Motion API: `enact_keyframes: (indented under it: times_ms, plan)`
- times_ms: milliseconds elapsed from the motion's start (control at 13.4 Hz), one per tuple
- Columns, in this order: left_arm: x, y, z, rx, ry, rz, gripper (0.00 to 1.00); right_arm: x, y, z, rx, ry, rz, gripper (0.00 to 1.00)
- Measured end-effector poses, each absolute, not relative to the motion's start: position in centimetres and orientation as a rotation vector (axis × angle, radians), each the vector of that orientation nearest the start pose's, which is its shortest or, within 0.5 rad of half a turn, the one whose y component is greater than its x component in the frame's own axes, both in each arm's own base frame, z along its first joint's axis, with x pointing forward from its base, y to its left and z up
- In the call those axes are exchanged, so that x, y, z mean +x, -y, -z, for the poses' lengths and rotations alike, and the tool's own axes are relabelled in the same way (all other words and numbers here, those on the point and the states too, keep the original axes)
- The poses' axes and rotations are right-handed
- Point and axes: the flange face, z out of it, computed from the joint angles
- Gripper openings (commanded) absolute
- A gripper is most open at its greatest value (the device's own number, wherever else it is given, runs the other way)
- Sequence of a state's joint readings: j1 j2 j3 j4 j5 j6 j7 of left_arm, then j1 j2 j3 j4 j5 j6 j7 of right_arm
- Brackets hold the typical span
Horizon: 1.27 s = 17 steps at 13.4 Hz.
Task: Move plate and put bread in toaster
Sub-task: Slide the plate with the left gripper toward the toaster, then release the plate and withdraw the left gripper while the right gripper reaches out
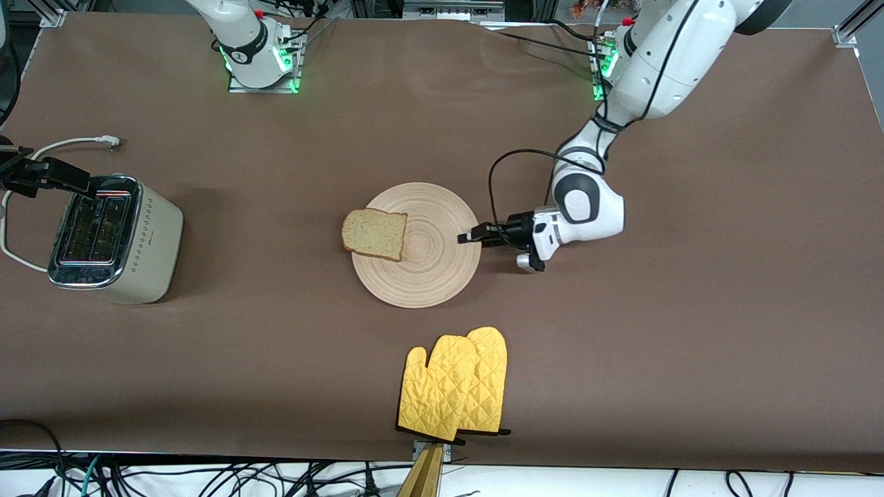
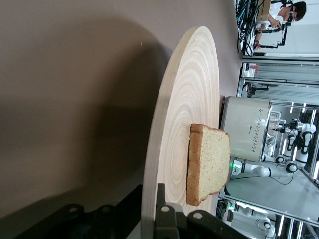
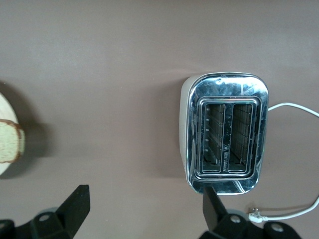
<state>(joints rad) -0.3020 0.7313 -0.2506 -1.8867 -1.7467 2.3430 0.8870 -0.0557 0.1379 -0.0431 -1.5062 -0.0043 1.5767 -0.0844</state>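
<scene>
Left gripper clamped on the plate's rim; right gripper spread wide above the toaster.

The plate lay near the middle of the brown surface, and the left gripper reached in low from the left arm's end, its fingers pinched shut on the plate's edge. The bread lay flat on the plate, partly overhanging the rim on the side toward the right arm's end. The toaster stood well apart from the plate at the right arm's end of the surface, both slots empty, its white cord trailing off beside it. The right gripper hung over the toaster with its fingers wide apart and holding nothing. A pair of yellow oven mitts lay nearer to the front camera than the plate.
</scene>
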Motion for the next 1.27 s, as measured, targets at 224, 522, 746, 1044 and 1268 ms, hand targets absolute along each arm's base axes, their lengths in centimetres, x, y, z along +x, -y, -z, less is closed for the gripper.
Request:
enact_keyframes:
  times_ms: [224, 522, 746, 1044, 1268]
  plan:
    - [50.5, 35.6, -10.4, 2.0, -0.229, 0.065, 0.05, 59.2, 5.7, -57.6, -3.144, -0.022, -0.107, 1.0]
    - [51.2, 35.8, -10.4, 1.992, -0.239, 0.049, 0.51, 59.2, 5.7, -57.6, -3.144, -0.022, -0.107, 1.0]
    - [52.0, 34.8, -10.4, 1.998, -0.252, 0.029, 1.0, 59.2, 5.7, -57.6, -3.144, -0.022, -0.108, 1.0]
    - [55.4, 29.3, -12.8, 1.987, -0.326, -0.066, 1.0, 59.4, 5.6, -57.2, -3.143, -0.018, -0.115, 1.0]
    - [56.6, 21.4, -16.8, 1.999, -0.387, -0.16, 1.0, 59.8, 5.5, -56.0, -3.141, -0.013, -0.149, 1.0]
